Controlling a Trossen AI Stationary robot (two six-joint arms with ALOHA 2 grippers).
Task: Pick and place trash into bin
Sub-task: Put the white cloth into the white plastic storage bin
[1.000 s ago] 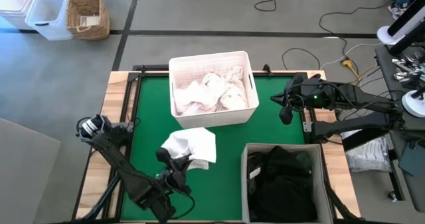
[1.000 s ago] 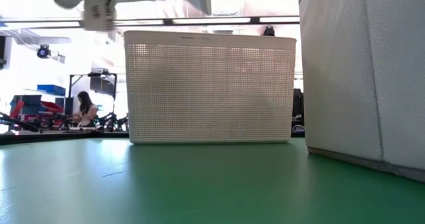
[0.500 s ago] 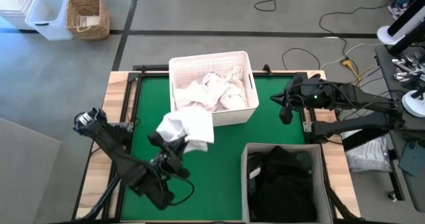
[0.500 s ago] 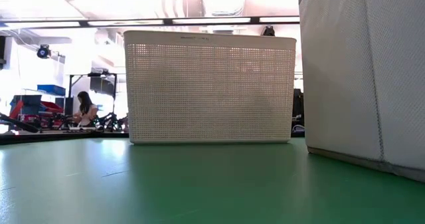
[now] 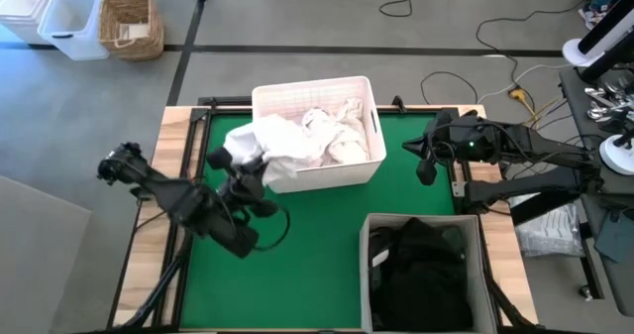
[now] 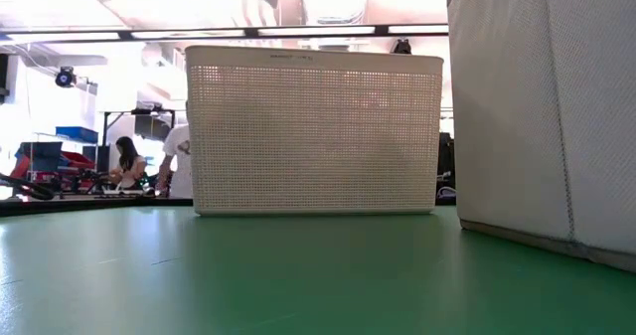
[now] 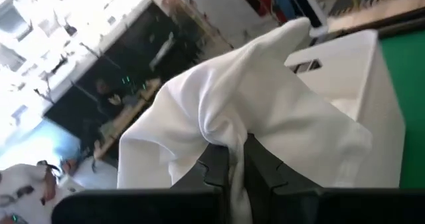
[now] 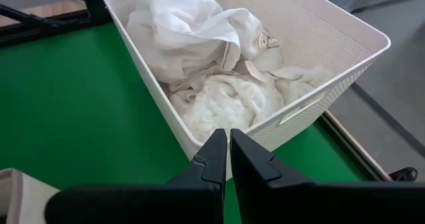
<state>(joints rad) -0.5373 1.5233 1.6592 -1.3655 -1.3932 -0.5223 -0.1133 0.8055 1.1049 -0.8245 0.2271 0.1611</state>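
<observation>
Our left jaws are clamped on a white sheet draping the white tub rim; we should carry it fully beyond the rim before releasing. Right jaws are together, idle.

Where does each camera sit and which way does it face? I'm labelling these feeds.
High view: above the table, looking down at a slant; both arms show, the left end effector holding a white sheet over the white tub, the right end effector waiting at the table's right edge.
Low view: table height, looking level at the tub; no arm is clearly visible.
Left wrist: behind its fingers, facing the sheet.
Right wrist: behind its shut fingers, facing the tub.
All four share the tub.
</observation>
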